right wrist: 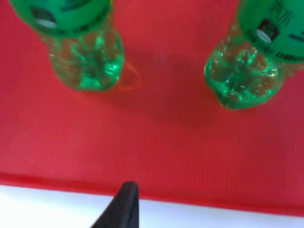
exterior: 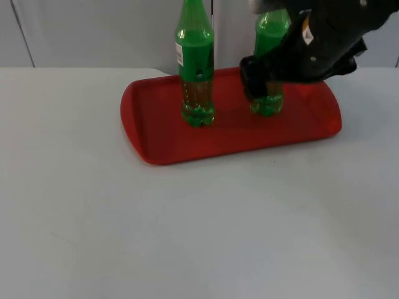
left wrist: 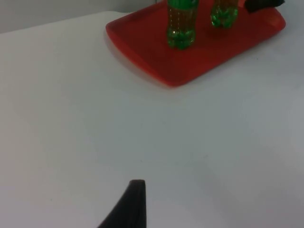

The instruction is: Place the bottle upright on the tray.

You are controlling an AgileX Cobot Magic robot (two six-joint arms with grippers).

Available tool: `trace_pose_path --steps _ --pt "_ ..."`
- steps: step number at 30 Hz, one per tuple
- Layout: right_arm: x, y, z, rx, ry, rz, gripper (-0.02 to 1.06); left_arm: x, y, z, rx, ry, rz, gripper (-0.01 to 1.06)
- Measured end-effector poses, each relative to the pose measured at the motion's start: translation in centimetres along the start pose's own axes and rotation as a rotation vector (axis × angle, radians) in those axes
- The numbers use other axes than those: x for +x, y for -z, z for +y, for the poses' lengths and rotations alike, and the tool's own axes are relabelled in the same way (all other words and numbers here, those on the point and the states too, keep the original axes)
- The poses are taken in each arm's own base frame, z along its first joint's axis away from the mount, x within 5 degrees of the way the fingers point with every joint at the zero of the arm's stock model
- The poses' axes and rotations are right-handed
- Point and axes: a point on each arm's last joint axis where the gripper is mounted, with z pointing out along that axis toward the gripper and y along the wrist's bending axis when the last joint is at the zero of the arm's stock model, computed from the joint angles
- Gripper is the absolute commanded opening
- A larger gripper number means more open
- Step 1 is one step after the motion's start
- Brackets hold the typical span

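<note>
a red tray (exterior: 162, 146) is lying on a white counter (exterior: 187, 237), near the grey wall (exterior: 93, 31) at the back. two green bottles are standing upright on the tray, apart from each other. the left bottle (exterior: 196, 68) is standing free, with a white label on its side. the right bottle (exterior: 269, 62) is partly hidden in the top view by the black right arm (exterior: 324, 37), which is reaching in over the tray's right end. the right gripper (exterior: 254, 80) is sitting just beside this bottle's lower half; it is not gripping the bottle, but whether its jaws are open or closed cannot be told.

the right wrist view is looking down close onto the tray floor (right wrist: 156, 142), showing what the top view is hiding: both clear green bottle bases (right wrist: 88, 61) (right wrist: 244, 76) are resting flat on the red surface, with the tray's near rim meeting the counter.

the left wrist view is looking across bare counter toward the tray (left wrist: 142, 42), well apart from it, with both bottle bases (left wrist: 180, 26) (left wrist: 223, 14) on it. the left arm is waiting there; its jaw state cannot be told.
</note>
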Motion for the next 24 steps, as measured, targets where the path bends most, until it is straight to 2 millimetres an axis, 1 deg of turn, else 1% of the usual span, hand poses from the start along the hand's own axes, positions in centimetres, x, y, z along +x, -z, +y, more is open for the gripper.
trace_pose_path --steps 2,3,6,7,9,11,12,16,17,21,22,24 --pt "0.5 1.1 -0.2 -0.006 -0.012 0.007 1.05 0.0 0.0 0.0 0.0 0.0 0.0 1.05" --pt "0.5 1.1 -0.2 -0.006 -0.012 0.007 1.05 0.0 0.0 0.0 0.0 0.0 0.0 1.05" --pt "1.9 2.4 -0.6 -0.014 -0.016 0.025 1.05 0.0 0.0 0.0 0.0 0.0 0.0 1.05" --pt "1.9 2.4 -0.6 -0.014 -0.016 0.025 1.05 0.0 0.0 0.0 0.0 0.0 0.0 1.05" --pt "3.2 3.7 -0.8 -0.034 -0.033 0.028 1.05 0.0 0.0 0.0 0.0 0.0 0.0 1.05" --pt "4.0 4.7 -0.9 -0.059 -0.045 0.009 1.05 0.0 0.0 0.0 0.0 0.0 0.0 1.05" --pt "4.0 4.7 -0.9 -0.059 -0.045 0.009 1.05 0.0 0.0 0.0 0.0 0.0 0.0 1.05" --pt "5.9 7.1 -1.3 -0.1 -0.075 -0.019 1.05 0.0 0.0 0.0 0.0 0.0 0.0 1.05" --pt "5.9 7.1 -1.3 -0.1 -0.075 -0.019 1.05 0.0 0.0 0.0 0.0 0.0 0.0 1.05" --pt "8.0 9.9 -1.9 -0.122 -0.096 -0.042 1.05 0.0 0.0 0.0 0.0 0.0 0.0 1.05" --pt "8.0 9.9 -1.9 -0.122 -0.096 -0.042 1.05 0.0 0.0 0.0 0.0 0.0 0.0 1.05" --pt "8.6 11.2 -2.2 -0.128 -0.097 -0.062 1.05 0.0 0.0 0.0 0.0 0.0 0.0 1.05"
